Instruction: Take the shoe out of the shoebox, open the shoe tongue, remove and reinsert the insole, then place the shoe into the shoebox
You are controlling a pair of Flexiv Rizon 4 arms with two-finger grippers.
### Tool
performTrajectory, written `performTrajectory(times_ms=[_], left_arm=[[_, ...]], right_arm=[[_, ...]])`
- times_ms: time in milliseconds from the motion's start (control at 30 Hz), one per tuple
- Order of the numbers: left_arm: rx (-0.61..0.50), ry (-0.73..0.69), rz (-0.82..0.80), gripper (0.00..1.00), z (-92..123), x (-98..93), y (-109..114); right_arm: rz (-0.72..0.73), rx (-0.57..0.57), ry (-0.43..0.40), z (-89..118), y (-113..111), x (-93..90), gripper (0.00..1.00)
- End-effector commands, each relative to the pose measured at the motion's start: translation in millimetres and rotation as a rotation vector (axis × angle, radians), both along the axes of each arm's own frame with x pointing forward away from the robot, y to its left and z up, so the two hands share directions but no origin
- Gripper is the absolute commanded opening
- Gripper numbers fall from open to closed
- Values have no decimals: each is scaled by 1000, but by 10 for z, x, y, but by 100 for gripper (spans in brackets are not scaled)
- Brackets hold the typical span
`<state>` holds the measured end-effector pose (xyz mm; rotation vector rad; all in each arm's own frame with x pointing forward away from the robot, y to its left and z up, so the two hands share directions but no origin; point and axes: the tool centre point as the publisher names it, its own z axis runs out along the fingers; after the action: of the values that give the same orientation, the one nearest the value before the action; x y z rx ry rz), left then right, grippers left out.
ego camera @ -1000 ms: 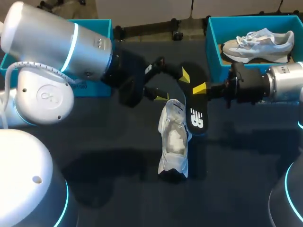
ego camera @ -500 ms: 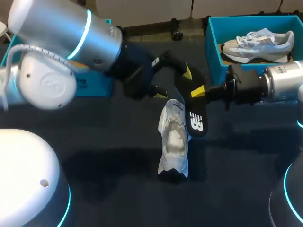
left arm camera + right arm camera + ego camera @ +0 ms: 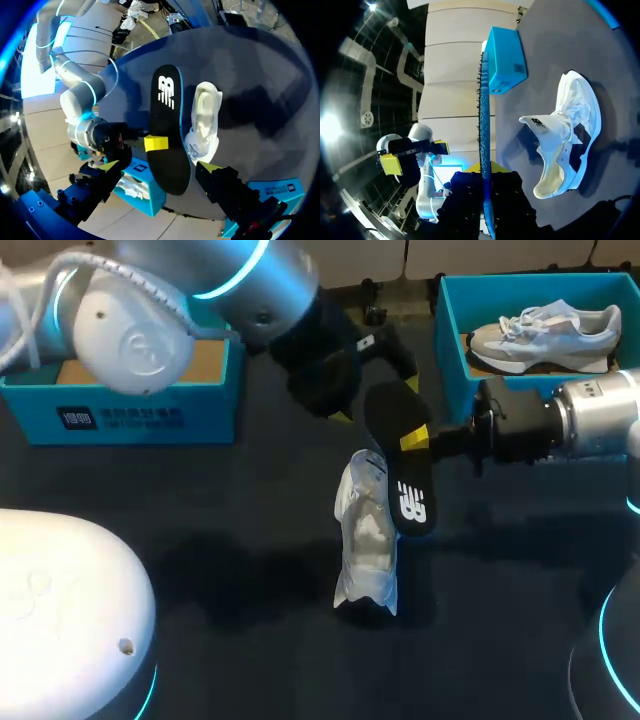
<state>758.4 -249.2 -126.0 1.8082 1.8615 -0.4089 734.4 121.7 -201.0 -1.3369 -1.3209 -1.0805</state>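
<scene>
Pulled back from black blue-edged foam insole (image 3: 405, 480): left jaws, wide open, empty. Right jaws clamped on insole, lengthwise alongside white mesh shoe (image 3: 365, 540).

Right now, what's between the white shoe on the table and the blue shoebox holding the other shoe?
The black insole, gripped by the right end effector, sits between shoe and shoebox; the head view shows it.

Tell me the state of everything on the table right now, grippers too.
Shoe: standing on the table, tongue open.
Insole: out of the shoe, held beside it.
Right gripper: shut on the insole.
Left gripper: open, holding nothing.
Right shoebox: open, another shoe inside.
Left shoebox: open.
</scene>
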Motion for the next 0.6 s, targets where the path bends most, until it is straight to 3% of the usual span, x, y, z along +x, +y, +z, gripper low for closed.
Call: performTrajectory(times_ms=[33,233,333,600], left_arm=[[96,2,17,100,22,-23,-27],[96,2,17,100,22,-23,-27],[180,33,31,100,-34,33,-35],[266,100,69,100,-95,191,-12]], right_arm=[[2,-7,3,0,-2,-14,0],[22,-28,11,2,2,-20,0],[27,-33,13,6,9,-26,0],[37,-40,15,16,33,-44,0]])
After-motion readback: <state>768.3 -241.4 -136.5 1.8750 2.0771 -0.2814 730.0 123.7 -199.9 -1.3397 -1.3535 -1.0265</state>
